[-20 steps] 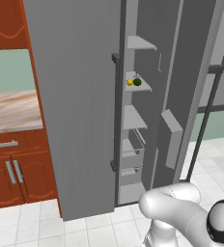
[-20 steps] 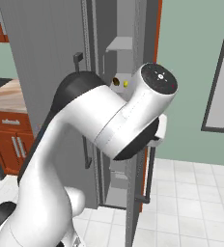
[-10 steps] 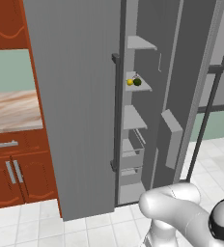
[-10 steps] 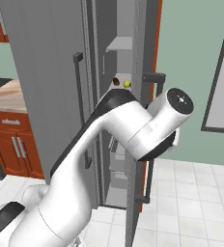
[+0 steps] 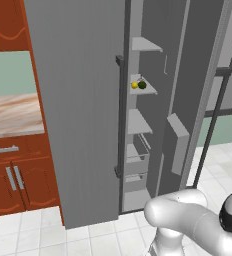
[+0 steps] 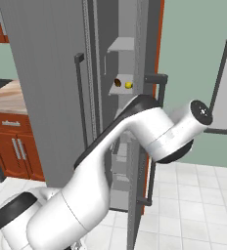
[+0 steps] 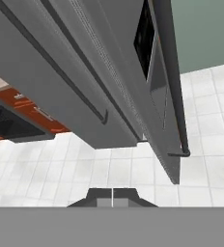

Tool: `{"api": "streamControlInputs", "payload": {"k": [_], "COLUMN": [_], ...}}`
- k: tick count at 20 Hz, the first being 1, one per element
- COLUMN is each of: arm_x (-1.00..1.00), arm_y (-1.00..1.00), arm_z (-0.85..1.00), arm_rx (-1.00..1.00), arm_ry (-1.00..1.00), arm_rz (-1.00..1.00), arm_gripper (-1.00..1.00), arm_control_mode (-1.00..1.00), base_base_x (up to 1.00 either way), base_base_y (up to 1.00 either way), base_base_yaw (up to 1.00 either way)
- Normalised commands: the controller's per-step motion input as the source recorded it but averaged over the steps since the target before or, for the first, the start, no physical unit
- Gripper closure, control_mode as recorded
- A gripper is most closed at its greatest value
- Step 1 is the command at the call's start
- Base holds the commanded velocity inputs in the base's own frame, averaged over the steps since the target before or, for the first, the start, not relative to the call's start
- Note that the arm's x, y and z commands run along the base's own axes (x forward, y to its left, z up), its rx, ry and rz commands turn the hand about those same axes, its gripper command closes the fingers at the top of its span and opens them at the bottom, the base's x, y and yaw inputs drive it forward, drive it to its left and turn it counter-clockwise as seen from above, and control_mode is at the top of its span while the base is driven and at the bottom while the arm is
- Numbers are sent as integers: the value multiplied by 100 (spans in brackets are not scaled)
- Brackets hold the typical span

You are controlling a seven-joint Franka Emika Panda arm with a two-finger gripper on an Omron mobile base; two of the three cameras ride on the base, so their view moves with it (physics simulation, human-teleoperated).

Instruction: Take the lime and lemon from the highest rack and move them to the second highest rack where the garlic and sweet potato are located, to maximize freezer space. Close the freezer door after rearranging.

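Arm swung rightward; fingers (image 7: pixel 112 195) shut; lime (image 5: pixel 142 85) beside lemon (image 5: pixel 134 85).

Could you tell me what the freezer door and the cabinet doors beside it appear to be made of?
The freezer door looks like brushed grey metal, with fine vertical streaks; its bar handle is darker and matte. The cabinet doors look like glossy reddish-brown wood, though the rendering shows little grain.

Freezer door (image 5: pixel 185 100) cut off by top edge in left base view; lower part clear of arm. Brown item (image 6: pixel 118 83) beside lemon (image 6: pixel 128 85) too small to identify. Shelf backs visible.
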Motion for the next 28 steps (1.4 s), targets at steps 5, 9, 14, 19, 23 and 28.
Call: {"api": "streamControlInputs", "payload": {"k": [5,9,14,19,23,28], "arm_x": [33,38,48,44,38,33], "arm_y": [-1,-1,-20,-26,-33,-20], "arm_z": [-34,-31,-25,-17,-16,-16], "arm_rx": [0,3,8,8,5,3], "arm_ry": [0,-1,0,0,0,0], "arm_rz": [0,0,0,0,0,0], "arm_gripper": [100,100,100,100,100,100], "arm_control_mode": [-100,-100,-100,-100,-100,-100], "base_base_x": [0,0,0,0,0,0], "base_base_y": [0,0,0,0,0,0], "base_base_yaw": [0,0,0,0,0,0]}}
